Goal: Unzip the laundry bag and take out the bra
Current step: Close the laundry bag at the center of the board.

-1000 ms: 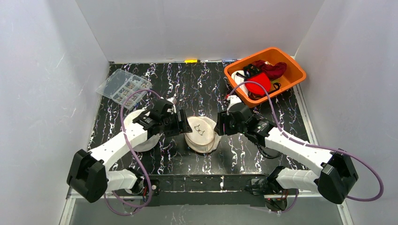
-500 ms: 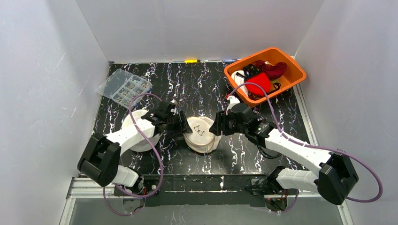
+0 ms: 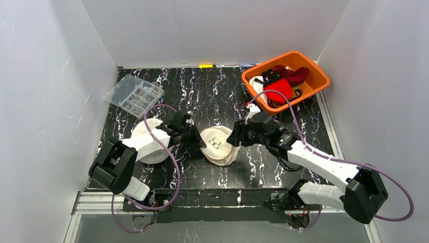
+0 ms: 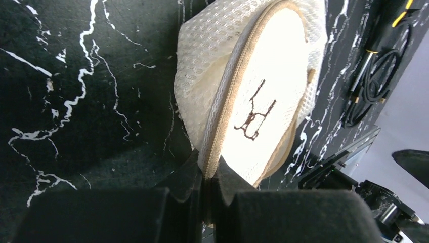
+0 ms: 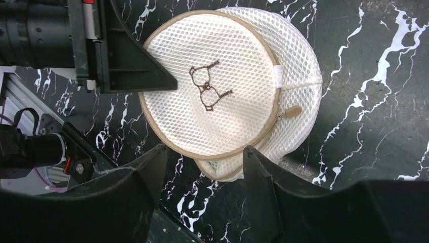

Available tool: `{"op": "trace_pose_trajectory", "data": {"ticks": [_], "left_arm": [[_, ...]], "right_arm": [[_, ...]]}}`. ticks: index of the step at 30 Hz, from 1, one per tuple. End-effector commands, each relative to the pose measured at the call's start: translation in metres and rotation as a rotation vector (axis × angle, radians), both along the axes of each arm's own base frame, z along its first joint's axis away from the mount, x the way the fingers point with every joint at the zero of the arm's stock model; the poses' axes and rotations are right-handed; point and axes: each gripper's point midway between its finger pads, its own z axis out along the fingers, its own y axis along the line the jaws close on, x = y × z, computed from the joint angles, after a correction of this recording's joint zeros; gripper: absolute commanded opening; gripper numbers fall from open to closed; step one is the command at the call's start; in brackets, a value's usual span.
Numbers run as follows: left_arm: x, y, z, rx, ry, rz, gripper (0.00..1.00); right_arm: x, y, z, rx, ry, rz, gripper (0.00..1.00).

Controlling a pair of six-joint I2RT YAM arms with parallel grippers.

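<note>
Left gripper (image 4: 206, 174) is clamped on the bag (image 4: 253, 76) rim, fingers pinched tight right on the zip (image 4: 227, 101) seam at the bag's left edge (whether there's a slider under the pads, can't tell). From the wrist cam the bag runs straight away from the fingertips, tipped up on edge a bit, flat printed face to the right of the seam, mesh dome to the left. In the top view the left gripper (image 3: 196, 140) touches the bag (image 3: 217, 147) from the left, forearm low over the table (image 3: 202, 96). Right gripper (image 3: 233, 139) sits just at the bag's right side, jaws spread and holding nothing. In its own cam the right gripper (image 5: 205, 154) straddles the near rim of the bag (image 5: 212, 86); contact there I can't confirm. A small tan pull (image 5: 292, 111) shows on the side of the rim away from the left gripper. Zip looks closed along the stretch in view, and the contents are hidden by the mesh. Bag lies mid-table between the two grippers. Further out: white disc (image 3: 152, 156) under the left arm, clear parts box (image 3: 134, 95) back left, orange bin (image 3: 317, 77) of garments back right, well apart from the bag.
</note>
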Motion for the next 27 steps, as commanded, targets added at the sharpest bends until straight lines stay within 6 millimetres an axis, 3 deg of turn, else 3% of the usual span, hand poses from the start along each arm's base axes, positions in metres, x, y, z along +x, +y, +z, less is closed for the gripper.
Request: {"op": "trace_pose_trajectory", "data": {"ticks": [1,9,13,16,25,27], "left_arm": [[-0.001,-0.001,0.034,-0.050,-0.065,-0.015,0.00],[-0.027,0.004,0.096,-0.130,-0.136,-0.078,0.00],[-0.049,0.000,0.111,-0.202,-0.089,-0.120,0.00],[-0.049,-0.002,0.104,-0.198,-0.066,-0.125,0.00],[-0.013,-0.016,0.056,-0.152,-0.058,-0.107,0.00],[-0.011,-0.018,0.047,-0.144,-0.041,-0.108,0.04]], "right_arm": [[0.006,-0.008,0.010,0.014,-0.058,-0.037,0.65],[0.000,-0.021,0.026,0.050,-0.100,-0.054,0.66],[-0.010,-0.023,0.025,0.078,-0.079,-0.050,0.66],[-0.017,-0.021,0.015,0.105,-0.046,-0.035,0.67],[-0.030,-0.018,-0.027,0.105,0.058,-0.018,0.66],[-0.028,-0.017,-0.029,0.107,0.046,-0.020,0.66]]}}
